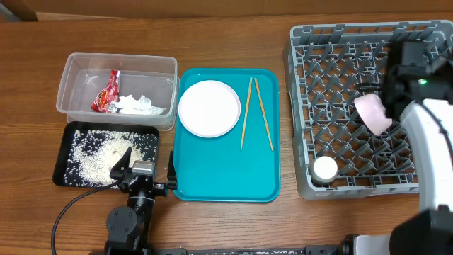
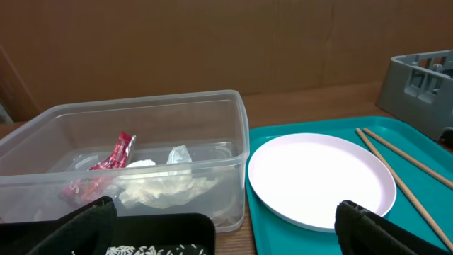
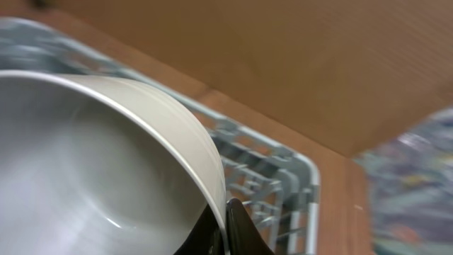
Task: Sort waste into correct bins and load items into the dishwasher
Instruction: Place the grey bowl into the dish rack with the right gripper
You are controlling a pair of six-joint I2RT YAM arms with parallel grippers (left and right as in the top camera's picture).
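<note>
Red and crinkled, the snack wrapper (image 1: 106, 93) carries some pale print, but it is too small to read, and I can make out no other writing anywhere. It lies in the clear tub (image 1: 74, 64) beside a crumpled white tissue (image 1: 138, 106). Just in front of the tub sits the black tray (image 1: 62, 152), with white rice grains (image 1: 99, 152) scattered thick across its floor.

On the teal tray (image 1: 226, 177) a plain white plate (image 1: 209, 108) lies flat, and two thin wooden chopsticks (image 1: 256, 113) lie next to it, splayed apart at the near ends.

Over to the right, the grey dish rack (image 1: 301, 106) holds a small white cup (image 1: 325, 168) in its near left corner. The right gripper (image 3: 228, 230) is pinched on the rim of the white bowl (image 1: 373, 113), which hangs tilted on its side above the rack's pegs; smooth and glossy inside.

The left gripper (image 1: 145, 172) hovers well above the table by its edge, between the black tray and the teal one, its fingers (image 2: 78, 227) spread wide with nothing between them.
</note>
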